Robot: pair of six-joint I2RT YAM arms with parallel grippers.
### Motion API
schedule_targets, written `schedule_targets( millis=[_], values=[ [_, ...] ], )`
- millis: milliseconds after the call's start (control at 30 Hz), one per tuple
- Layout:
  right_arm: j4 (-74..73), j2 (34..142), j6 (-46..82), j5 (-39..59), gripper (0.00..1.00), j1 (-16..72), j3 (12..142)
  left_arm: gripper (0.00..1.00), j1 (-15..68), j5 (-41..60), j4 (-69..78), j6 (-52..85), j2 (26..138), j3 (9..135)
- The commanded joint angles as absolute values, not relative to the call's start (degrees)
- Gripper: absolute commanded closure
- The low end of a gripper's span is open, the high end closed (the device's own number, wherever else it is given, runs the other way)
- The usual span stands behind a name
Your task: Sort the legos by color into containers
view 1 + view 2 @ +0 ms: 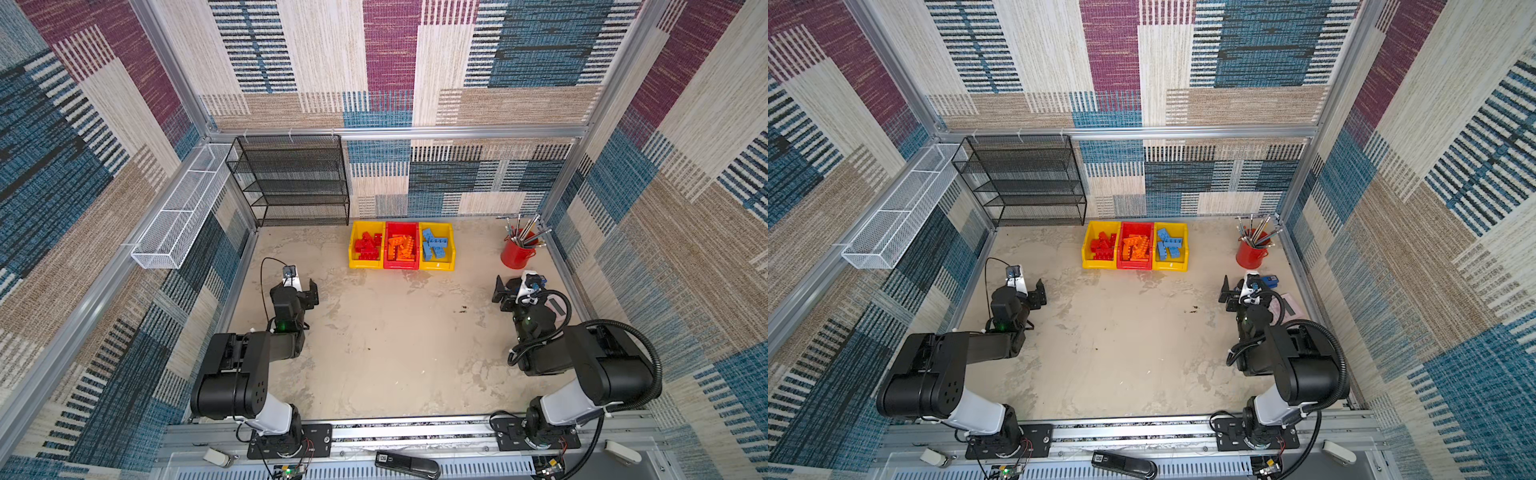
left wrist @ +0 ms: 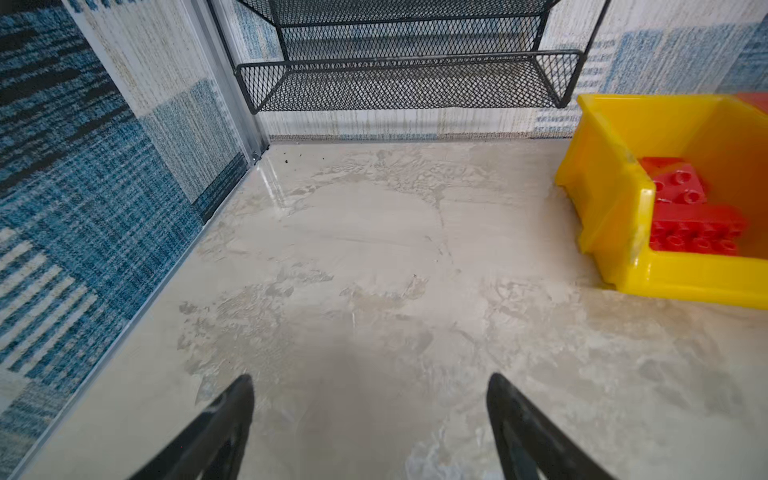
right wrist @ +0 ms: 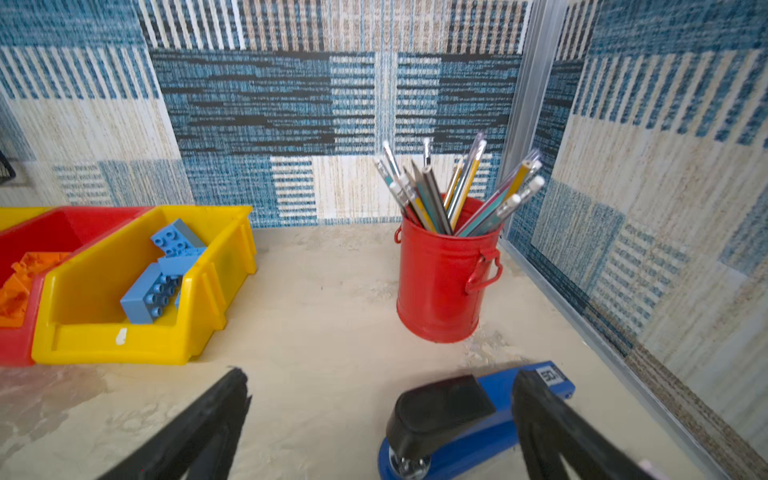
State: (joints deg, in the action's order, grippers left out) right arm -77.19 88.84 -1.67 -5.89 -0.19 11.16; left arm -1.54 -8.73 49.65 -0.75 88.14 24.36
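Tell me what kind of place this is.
Likely a robot test booth: a left arm and a right arm on a metal rail, patterned panel walls, and staged props: brick bins and a pencil cup.

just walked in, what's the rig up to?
Sorting looks done: red studded plastic bricks lie in the left yellow plastic bin, orange bricks in the red middle bin, blue bricks in the right yellow bin. No loose bricks show on the beige tabletop. The left gripper and right gripper are both open and empty, at either side, clear of the bins.
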Motion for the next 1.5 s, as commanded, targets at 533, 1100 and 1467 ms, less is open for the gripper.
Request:
schedule_targets(
  millis=[533, 1100, 1467],
  values=[
    [-78.1, 88.6, -0.1, -0.8, 0.01, -0.9, 10.8, 0.0, -2.3, -1.8, 47.5, 1.2, 88.1, 24.1],
    [-78.1, 88.6, -0.1, -0.8, 0.01, -0.9, 10.8, 0.0, -2.3, -1.8, 47.4, 1.2, 88.2, 24.2],
    [-78.0, 88.7, -0.1, -0.7, 0.01, -0.9, 10.8, 0.0, -2.3, -1.8, 47.3, 1.2, 88.2, 24.3]
  ],
)
